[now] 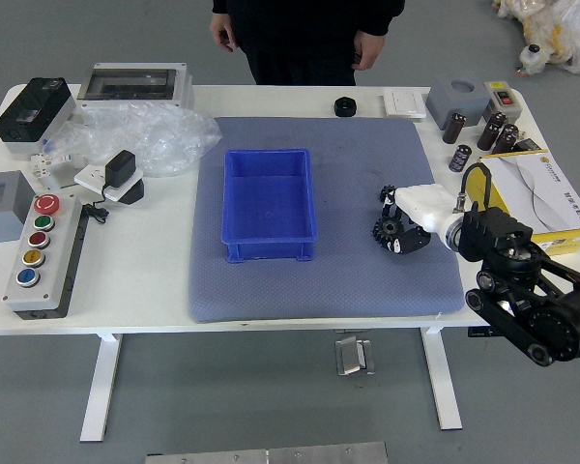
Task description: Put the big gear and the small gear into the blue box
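Zero boxed, pickup step imo: white-and-black right hand (423,212) was at the big black gear (386,230), right of the blue plastic box (269,249), couldn't tell if gripping; lifting needed a secure hold first.

Box (268,198) on the mat (338,290), left of the big gear (387,231).
Small gear (388,193) behind the big gear; on the table (135,280), panel (60,256) left of the mat, carton (541,188) right, roll (345,106) behind.

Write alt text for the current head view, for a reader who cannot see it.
The robot's right hand is at the big gear and small gear on a grey mat, right of an empty blue box; a person stands beyond the white table.
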Tool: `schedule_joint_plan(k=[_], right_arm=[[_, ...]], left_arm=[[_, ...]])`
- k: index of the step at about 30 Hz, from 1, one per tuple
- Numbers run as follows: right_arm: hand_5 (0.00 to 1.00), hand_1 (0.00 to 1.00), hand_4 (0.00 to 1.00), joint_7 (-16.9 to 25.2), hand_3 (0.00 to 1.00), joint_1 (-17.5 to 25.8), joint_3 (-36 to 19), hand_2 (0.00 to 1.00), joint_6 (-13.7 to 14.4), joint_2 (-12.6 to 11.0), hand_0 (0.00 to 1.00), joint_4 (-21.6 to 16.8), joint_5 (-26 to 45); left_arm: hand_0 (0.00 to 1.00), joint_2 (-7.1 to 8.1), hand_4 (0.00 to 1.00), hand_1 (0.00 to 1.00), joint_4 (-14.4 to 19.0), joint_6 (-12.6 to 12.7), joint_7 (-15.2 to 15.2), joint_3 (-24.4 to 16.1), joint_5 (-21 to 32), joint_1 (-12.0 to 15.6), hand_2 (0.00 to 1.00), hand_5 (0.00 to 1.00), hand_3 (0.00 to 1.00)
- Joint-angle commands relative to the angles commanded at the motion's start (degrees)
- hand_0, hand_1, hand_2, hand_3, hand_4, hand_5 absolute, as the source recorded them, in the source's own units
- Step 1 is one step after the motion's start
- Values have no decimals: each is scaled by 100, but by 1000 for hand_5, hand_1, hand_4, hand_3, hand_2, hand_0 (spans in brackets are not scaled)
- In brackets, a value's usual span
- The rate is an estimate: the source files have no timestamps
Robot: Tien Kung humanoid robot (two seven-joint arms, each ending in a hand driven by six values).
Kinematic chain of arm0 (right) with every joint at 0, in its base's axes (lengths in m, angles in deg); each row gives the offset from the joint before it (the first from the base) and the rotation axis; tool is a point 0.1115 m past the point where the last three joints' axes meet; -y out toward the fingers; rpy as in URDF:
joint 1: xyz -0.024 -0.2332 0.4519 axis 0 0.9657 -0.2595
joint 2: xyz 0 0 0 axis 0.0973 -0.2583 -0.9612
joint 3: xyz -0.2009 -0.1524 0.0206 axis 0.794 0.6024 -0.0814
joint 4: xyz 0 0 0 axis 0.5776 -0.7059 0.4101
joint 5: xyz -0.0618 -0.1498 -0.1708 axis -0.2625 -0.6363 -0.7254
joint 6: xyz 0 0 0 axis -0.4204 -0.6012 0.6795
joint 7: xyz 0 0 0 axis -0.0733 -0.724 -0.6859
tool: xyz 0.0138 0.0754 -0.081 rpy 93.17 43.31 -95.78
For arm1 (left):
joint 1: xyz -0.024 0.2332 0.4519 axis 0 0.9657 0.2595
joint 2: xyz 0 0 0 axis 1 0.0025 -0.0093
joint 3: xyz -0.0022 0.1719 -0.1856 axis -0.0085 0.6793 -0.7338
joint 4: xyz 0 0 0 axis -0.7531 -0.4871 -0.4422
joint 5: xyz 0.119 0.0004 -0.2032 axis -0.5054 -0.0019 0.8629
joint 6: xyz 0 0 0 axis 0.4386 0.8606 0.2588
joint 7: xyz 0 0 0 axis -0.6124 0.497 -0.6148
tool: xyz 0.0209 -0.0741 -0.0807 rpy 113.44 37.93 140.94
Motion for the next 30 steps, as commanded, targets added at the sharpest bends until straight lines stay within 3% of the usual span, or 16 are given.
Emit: schedule_joint_plan(k=[14, 30], right_arm=[[190, 461, 765, -17, 519, -61, -88, 491, -24, -89, 576, -175, 20], [183, 465, 749, -152, 507, -361, -473, 492, -242, -216, 591, -859, -26]], left_arm=[[850, 7, 680, 821, 0, 0, 3, 5, -4, 0, 799, 302, 823], [851, 31, 680, 821, 0, -3, 5, -22, -13, 1, 799, 302, 823]])
